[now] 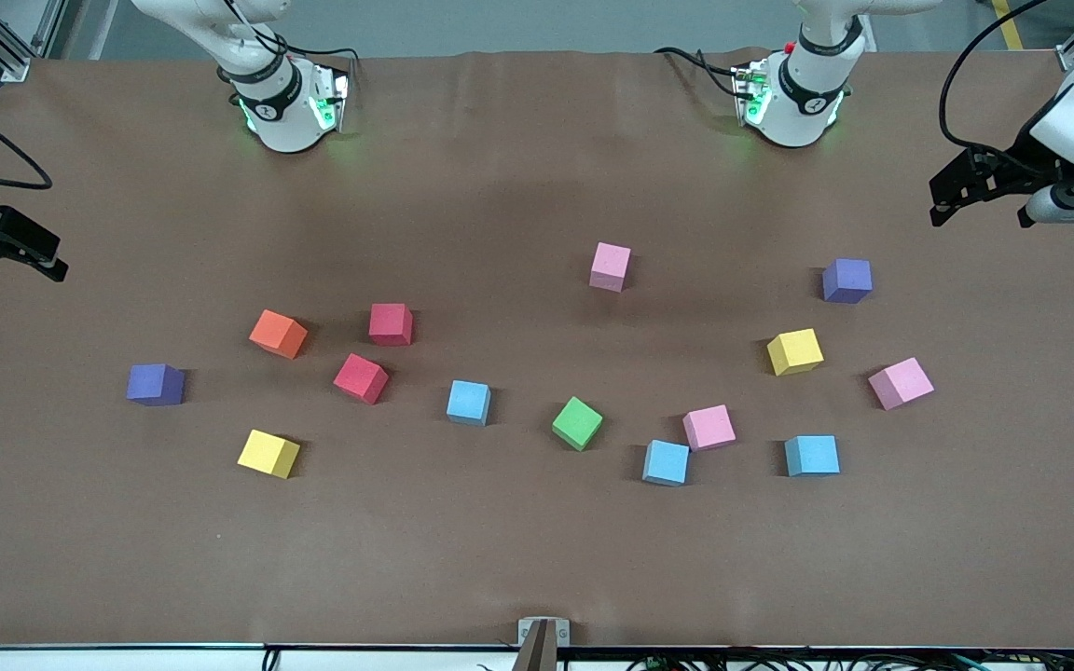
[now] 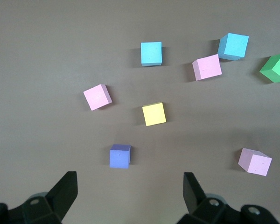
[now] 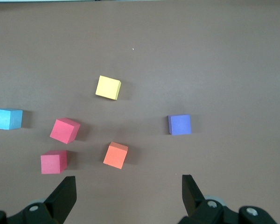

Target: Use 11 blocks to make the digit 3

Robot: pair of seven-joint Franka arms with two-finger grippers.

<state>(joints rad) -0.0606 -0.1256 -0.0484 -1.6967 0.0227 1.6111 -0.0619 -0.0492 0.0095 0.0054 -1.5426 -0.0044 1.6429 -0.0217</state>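
Note:
The blocks lie scattered on the brown table, and no figure is formed. Toward the right arm's end lie orange (image 1: 278,334), two red (image 1: 391,323) (image 1: 361,378), yellow (image 1: 268,454) and light blue (image 1: 468,403). Green (image 1: 577,423) is in the middle. Toward the left arm's end lie three pink (image 1: 611,266) (image 1: 709,428) (image 1: 901,383), yellow (image 1: 794,351) and two light blue (image 1: 666,463) (image 1: 812,456). My left gripper (image 1: 952,191) (image 2: 129,184) is open and empty over the table's end. My right gripper (image 1: 43,256) (image 3: 128,183) is open and empty over the other end.
Two purple cubes lie among the blocks, one (image 1: 846,280) toward the left arm's end and one (image 1: 156,384) toward the right arm's end. The arm bases (image 1: 285,102) (image 1: 793,98) stand along the table's edge farthest from the front camera.

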